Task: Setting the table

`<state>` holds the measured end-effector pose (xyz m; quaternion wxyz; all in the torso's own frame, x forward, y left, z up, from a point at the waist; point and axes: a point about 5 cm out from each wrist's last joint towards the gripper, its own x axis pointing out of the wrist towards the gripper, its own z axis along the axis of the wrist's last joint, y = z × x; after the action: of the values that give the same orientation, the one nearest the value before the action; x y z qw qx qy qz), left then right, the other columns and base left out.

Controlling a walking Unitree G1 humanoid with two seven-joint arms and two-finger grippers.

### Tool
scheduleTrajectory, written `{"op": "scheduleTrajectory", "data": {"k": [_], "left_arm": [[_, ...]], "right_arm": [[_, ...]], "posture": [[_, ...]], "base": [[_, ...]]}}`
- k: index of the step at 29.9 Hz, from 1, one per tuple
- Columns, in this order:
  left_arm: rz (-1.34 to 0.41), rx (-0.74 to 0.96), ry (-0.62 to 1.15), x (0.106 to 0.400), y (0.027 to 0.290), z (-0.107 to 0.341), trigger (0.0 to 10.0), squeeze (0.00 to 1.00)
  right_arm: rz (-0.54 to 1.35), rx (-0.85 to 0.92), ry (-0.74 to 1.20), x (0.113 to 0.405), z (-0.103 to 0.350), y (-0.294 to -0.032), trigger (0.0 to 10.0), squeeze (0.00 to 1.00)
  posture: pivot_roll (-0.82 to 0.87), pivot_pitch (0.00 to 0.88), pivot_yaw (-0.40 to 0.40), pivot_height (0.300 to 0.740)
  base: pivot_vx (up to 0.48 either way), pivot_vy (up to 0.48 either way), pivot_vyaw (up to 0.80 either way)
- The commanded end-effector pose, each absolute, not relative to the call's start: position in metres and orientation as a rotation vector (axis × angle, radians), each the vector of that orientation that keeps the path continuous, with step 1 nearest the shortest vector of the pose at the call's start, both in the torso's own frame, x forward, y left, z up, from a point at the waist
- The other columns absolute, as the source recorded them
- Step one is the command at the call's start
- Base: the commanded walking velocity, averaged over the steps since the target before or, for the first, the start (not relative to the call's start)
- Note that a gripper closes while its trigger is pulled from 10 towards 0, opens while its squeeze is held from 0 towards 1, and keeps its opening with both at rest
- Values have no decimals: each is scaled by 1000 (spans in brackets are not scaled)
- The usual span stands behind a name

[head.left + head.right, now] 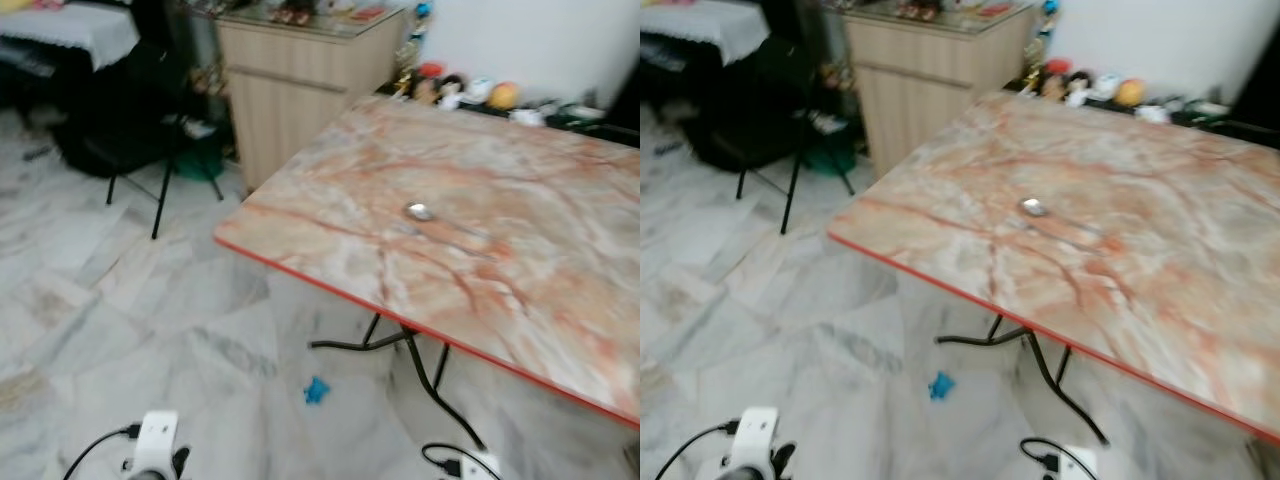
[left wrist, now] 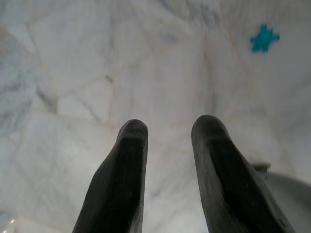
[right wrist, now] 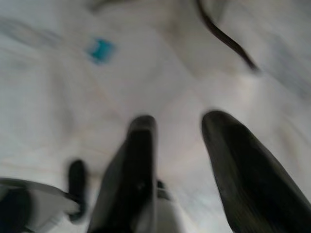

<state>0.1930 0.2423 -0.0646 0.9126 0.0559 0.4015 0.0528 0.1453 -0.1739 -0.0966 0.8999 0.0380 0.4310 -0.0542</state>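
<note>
You had the table (image 1: 520,250) ahead, a pink-veined marble top with a red edge, standing on pale marble floor (image 1: 120,300). A small spoon (image 1: 420,211) lay on the top, well in from the table's near edge, with a fork beside it. The near corner of the table pointed to the left, and wide open floor ran to the left of it. Under that corner, black legs (image 1: 400,345) bent across the floor, with a bit of blue scrap (image 1: 316,390) just beside them. Beyond the table's far left corner stood a wooden cabinet (image 1: 290,90), and left of that a black chair (image 1: 140,120). Small toys (image 1: 470,92) lined the wall past the table's far edge. Your left gripper (image 2: 169,128) hung over bare floor, fingers apart, nothing between them. Your right gripper (image 3: 179,127) was blurred, fingers likewise apart and empty, near the table's legs.
</note>
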Motion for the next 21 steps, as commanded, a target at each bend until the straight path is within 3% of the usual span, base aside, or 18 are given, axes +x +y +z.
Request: {"op": "scheduleTrajectory", "data": {"k": [1, 21], "left_arm": [[97, 113, 836, 190, 237, -68, 10000, 0], [99, 120, 837, 189, 238, -68, 10000, 0]], "right_arm": [[-142, 63, 910, 136, -99, -186, 10000, 0], [-198, 41, 671, 146, -82, -202, 10000, 0]], "posture": [[128, 0, -39, 740], [121, 0, -47, 740]], "base": [[0, 0, 0], [0, 0, 0]]}}
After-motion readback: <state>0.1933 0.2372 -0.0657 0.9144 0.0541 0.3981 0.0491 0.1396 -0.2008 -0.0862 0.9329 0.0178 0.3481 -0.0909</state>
